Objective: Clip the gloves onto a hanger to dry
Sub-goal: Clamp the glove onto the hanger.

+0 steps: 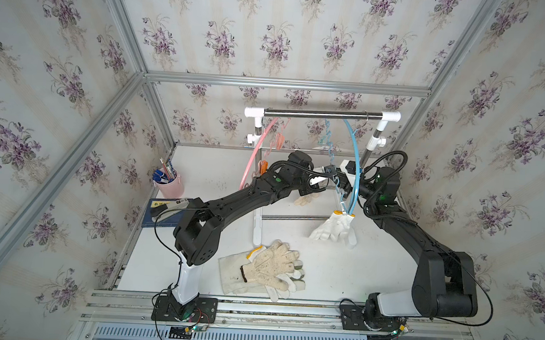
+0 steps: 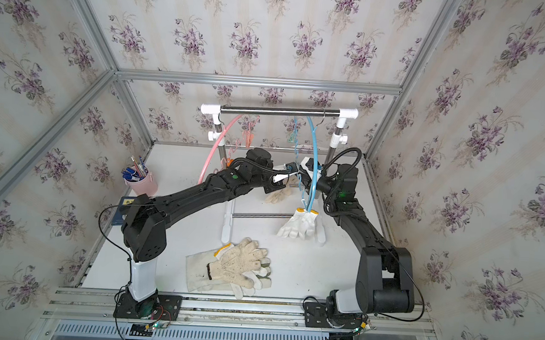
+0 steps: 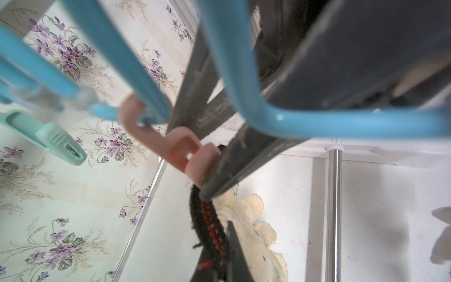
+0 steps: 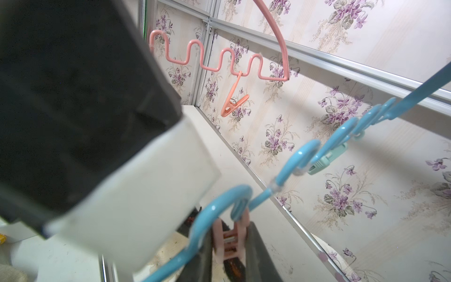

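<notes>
Visitor: Where's the glove?

Me: My left jaws (image 1: 314, 185) are pinched shut on the cuff (image 3: 210, 227) of the beige glove (image 3: 246, 219), under the blue hanger (image 3: 317, 127) toward the desk's (image 1: 355, 275) back edge. My right jaws (image 4: 229, 232) are narrow around the pink peg (image 3: 190, 156). I'd push the cuff deep into the peg's mouth before easing off.

Visitor: And the desk?

Me: White, smudged, more gloves (image 1: 271, 266) by its front edge; flowered walls (image 1: 274, 30) all round.

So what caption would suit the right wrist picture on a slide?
Right gripper pinching a pink clip hung on the blue wavy hanger, a pink hanger behind.
</notes>
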Tool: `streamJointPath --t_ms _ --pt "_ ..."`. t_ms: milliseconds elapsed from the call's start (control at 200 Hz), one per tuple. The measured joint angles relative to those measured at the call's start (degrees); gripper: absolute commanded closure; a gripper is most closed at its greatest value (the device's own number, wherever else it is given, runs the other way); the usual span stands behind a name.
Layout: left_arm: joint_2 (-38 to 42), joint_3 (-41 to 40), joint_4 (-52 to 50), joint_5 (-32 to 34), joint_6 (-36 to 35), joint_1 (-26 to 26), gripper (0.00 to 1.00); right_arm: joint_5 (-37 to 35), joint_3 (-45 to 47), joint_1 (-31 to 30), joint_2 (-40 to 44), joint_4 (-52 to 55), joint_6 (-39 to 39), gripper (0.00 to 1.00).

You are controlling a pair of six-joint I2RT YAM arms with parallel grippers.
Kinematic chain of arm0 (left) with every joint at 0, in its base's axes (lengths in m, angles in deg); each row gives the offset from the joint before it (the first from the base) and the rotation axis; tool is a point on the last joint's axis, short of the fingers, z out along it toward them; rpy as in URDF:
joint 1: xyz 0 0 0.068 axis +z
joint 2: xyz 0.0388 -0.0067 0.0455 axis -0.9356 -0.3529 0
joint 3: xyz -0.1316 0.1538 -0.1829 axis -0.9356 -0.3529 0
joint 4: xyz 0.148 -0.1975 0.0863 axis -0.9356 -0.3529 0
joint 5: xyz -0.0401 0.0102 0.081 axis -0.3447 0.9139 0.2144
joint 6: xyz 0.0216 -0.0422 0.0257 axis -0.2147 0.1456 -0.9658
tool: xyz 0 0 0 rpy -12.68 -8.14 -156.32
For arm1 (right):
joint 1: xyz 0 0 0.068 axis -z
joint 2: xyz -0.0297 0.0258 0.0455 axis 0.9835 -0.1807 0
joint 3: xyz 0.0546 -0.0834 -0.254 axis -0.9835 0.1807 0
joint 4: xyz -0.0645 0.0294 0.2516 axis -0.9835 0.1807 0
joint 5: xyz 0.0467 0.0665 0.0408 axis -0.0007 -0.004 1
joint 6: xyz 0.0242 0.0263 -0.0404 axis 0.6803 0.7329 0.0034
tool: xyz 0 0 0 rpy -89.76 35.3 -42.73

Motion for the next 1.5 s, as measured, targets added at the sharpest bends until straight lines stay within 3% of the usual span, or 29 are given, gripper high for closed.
streamJointPath --t_ms 290,445,619,854,949,1059,1204,1504 --pt "0.00 0.22 0.00 -0.07 -0.61 0.00 1.00 -0.02 0.00 -0.02 0.00 0.17 -0.79 0.77" --pt "0.31 -0.59 0.07 -0.28 -0.59 0.00 1.00 -0.07 0.00 -0.07 0.00 0.59 -0.98 0.60" --pt "0.50 -0.87 0.07 -0.61 -0.59 0.00 1.00 -1.40 0.00 -0.07 0.00 0.72 -1.03 0.55" --pt "0.50 -0.92 0.07 -0.72 -0.52 -0.02 1.00 -2.56 0.55 -0.07 0.68 0.79 -1.03 0.34" --pt "0.50 -0.92 0.09 -0.70 -0.35 -0.02 0.93 -3.17 1.05 -0.07 1.38 0.83 -1.07 0.28" --pt "0.76 -1.11 0.15 -0.22 0.04 -0.04 0.75 -4.61 1.77 -0.09 2.49 0.85 -1.44 0.23" --pt "1.90 -2.16 1.88 0.74 1.66 -0.04 0.62 -6.12 2.56 -0.07 4.07 1.01 -1.49 0.21" --pt "3.91 -3.67 3.04 4.52 4.90 -0.04 0.56 -10.03 4.87 -0.07 8.68 4.26 -1.38 0.20"
